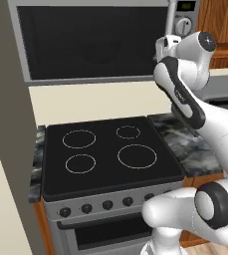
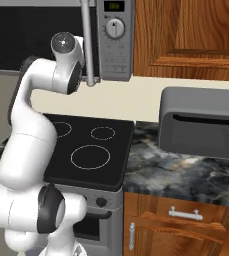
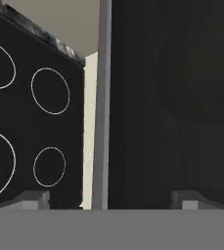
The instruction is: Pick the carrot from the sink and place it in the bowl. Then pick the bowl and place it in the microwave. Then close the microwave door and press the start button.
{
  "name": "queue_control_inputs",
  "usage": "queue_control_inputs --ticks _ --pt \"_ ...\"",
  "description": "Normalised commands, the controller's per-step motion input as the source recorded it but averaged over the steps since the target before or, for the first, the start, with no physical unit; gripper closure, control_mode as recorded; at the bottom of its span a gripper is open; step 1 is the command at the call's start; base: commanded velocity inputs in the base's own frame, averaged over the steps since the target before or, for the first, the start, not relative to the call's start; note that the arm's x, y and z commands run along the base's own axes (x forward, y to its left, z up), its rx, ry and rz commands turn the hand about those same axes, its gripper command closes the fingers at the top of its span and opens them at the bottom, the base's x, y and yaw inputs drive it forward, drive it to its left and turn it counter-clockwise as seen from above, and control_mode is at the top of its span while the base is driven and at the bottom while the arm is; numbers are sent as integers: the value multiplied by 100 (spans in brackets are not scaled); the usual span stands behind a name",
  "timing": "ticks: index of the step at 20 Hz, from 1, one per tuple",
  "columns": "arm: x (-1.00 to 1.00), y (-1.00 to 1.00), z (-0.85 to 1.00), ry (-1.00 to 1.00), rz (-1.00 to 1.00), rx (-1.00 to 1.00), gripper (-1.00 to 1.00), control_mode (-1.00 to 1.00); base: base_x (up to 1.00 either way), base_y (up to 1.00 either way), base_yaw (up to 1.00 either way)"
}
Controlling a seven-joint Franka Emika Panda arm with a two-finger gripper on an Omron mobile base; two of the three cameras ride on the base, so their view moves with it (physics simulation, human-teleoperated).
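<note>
The microwave (image 1: pixel 100 40) hangs above the stove, and its control panel (image 2: pixel 115 40) with a round knob is at its right end. The microwave door (image 1: pixel 88 42), a dark window in a silver frame, lies flat against the box. Its long grey handle (image 2: pixel 88 42) runs beside the panel. My hand is raised right at that handle end of the door. My gripper (image 3: pixel 111 199) is open, its fingertips (image 3: pixel 33 197) wide apart with nothing between them. It faces the door's grey frame edge (image 3: pixel 102 97) and dark window (image 3: pixel 172 97). The carrot, the sink and the bowl are out of view.
A black glass cooktop (image 1: pixel 110 152) with ringed burners lies under the microwave, with oven knobs along its front. To its right a marbled counter (image 2: pixel 186 172) carries a grey bread-box-like container (image 2: pixel 201 122). Wooden cabinets (image 2: pixel 186 35) hang above it. A tall beige panel (image 1: pixel 6 129) stands at the left.
</note>
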Motion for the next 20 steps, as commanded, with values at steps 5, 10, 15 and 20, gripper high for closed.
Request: queue_control_inputs --ticks 5,10,15,20 --pt "21 1 -28 2 34 0 -100 -100 0 0 0" --pt "6 15 -47 0 30 -4 -100 -100 0 0 0" --pt "11 25 -32 -4 20 -7 -100 -100 0 0 0" --pt "19 31 4 -20 0 -6 -100 -100 0 0 0"
